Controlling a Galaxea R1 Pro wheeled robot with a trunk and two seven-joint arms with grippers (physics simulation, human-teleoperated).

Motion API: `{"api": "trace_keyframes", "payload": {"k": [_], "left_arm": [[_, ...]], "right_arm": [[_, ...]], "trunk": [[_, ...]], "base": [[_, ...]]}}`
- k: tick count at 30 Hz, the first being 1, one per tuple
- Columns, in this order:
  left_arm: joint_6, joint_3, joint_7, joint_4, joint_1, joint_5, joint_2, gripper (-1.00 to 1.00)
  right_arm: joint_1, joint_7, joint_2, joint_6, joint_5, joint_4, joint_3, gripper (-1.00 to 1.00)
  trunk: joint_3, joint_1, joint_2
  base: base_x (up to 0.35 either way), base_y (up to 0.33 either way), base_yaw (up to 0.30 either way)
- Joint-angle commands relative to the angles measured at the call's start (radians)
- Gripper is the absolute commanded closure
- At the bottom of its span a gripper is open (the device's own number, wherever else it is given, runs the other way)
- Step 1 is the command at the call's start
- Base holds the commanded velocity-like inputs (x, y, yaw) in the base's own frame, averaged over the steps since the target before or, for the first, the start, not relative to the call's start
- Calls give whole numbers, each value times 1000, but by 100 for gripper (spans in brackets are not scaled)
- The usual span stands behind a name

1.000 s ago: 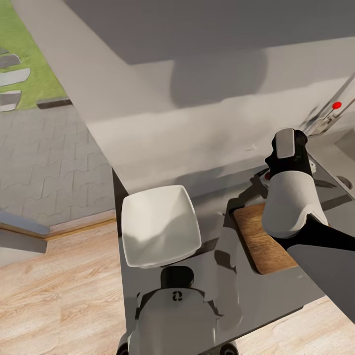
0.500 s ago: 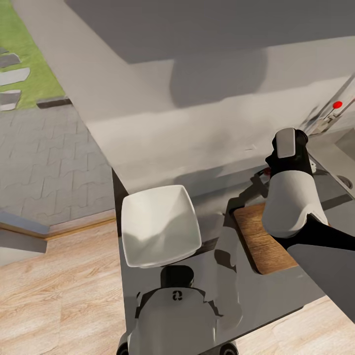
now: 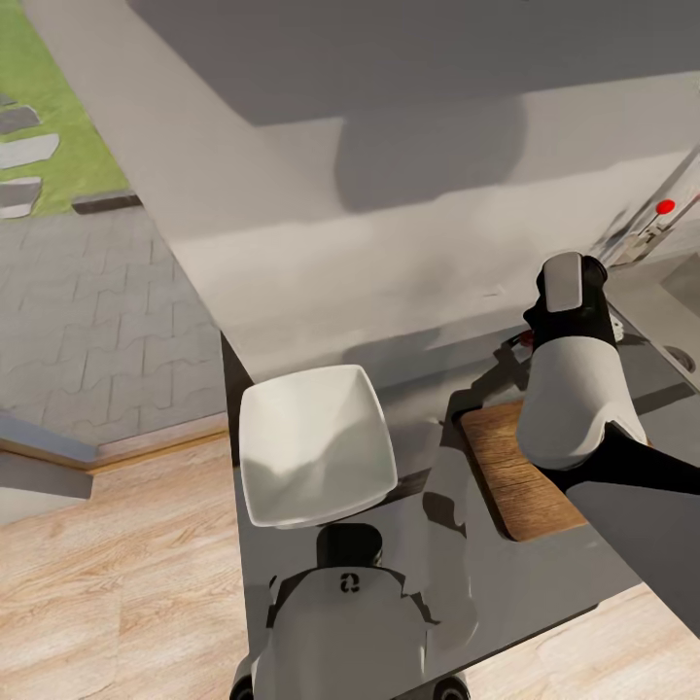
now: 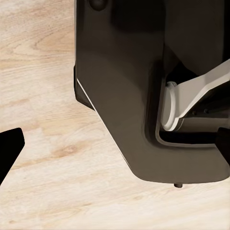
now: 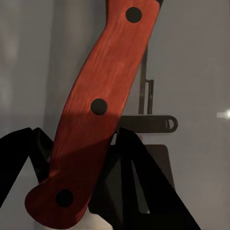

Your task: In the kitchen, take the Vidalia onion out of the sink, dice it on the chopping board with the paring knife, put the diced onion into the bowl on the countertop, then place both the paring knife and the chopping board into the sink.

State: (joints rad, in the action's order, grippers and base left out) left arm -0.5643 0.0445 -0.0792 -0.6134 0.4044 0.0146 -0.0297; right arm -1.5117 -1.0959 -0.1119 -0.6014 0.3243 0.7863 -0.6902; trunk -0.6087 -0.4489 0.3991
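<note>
On the glossy grey reflective tabletop a shallow white squarish bowl with rounded corners sits near the left end, and a brown wood-grain chopping board lies well to its right, partly covered by the robot's white right forearm. That arm reaches past the far edge of the board toward the angular chrome tap with a red knob, beside which a corner of the grey steel sink shows at the frame's right edge. In the right wrist view the right hand has its two dark fingers on either side of the orange-red, three-riveted handle of the paring knife, which lies on the grey surface; whether they press on it cannot be told. In the left wrist view the left hand hangs over the pale wooden floor beside the robot's dark base, one black fingertip at each side edge, and its spread cannot be told.
</note>
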Motion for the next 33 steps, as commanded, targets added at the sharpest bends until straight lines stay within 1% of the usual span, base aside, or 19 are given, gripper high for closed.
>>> {"api": "trace_keyframes", "payload": {"k": [1, 33], "left_arm": [[0, 5, -8, -2, 1, 2, -1, -100], [-1, 5, -8, -3, 1, 1, -1, -100]], "right_arm": [[36, -5, 0, -15, -4, 1, -3, 100], [36, -6, -2, -15, -2, 2, -2, 100]], "trunk": [[-1, -1, 1], [48, -1, 1]], "base": [[0, 0, 0], [0, 0, 0]]}}
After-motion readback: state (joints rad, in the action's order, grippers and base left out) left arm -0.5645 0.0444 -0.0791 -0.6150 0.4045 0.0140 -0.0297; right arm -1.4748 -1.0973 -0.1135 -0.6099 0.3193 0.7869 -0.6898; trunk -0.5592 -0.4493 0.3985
